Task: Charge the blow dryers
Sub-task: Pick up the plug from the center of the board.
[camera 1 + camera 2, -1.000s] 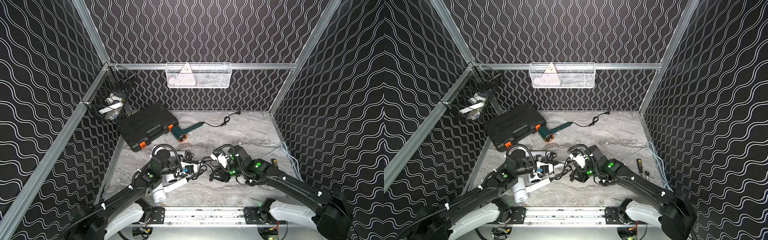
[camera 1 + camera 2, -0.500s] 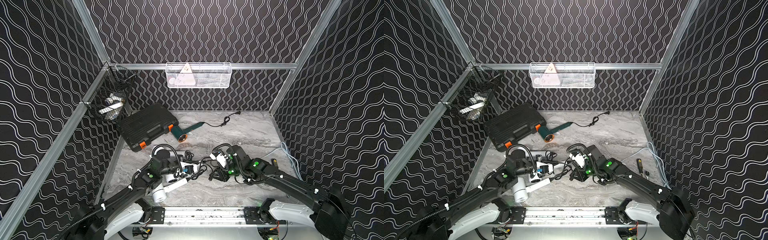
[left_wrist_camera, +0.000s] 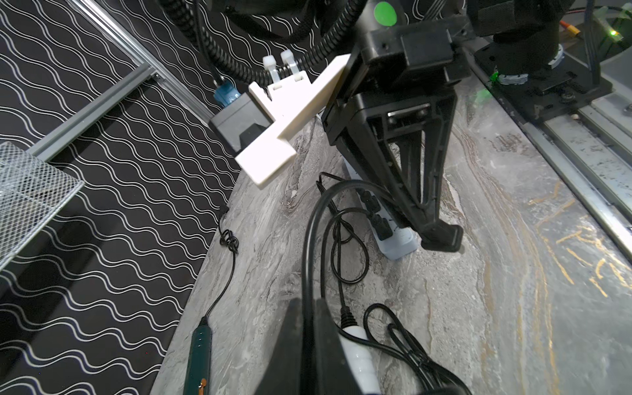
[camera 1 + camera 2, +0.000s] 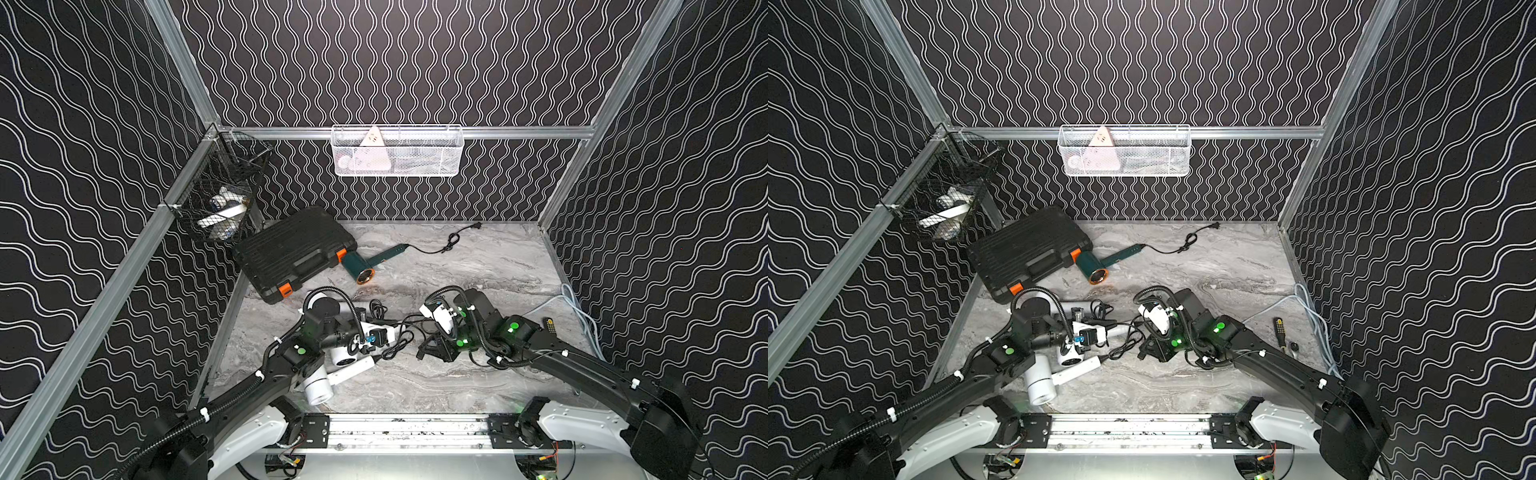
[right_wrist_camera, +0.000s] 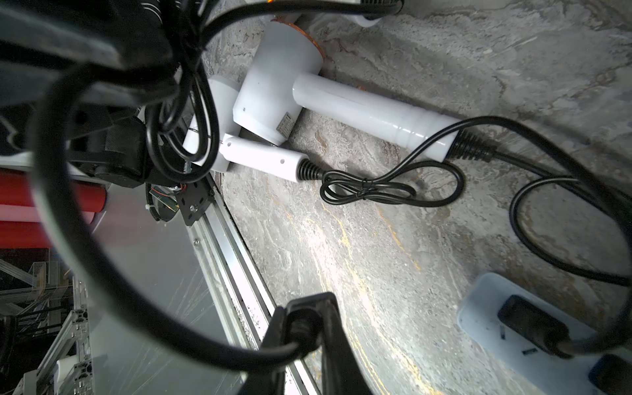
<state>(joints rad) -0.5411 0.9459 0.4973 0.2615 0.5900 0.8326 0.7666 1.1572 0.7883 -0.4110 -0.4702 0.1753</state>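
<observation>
Hovering over marbled tabletop, left gripper and right gripper seemingly pinch cords.

The case lies centre left on the desk, a single blow dryer just right of it. Three other blow dryers cluster below, lower centre-left.
</observation>
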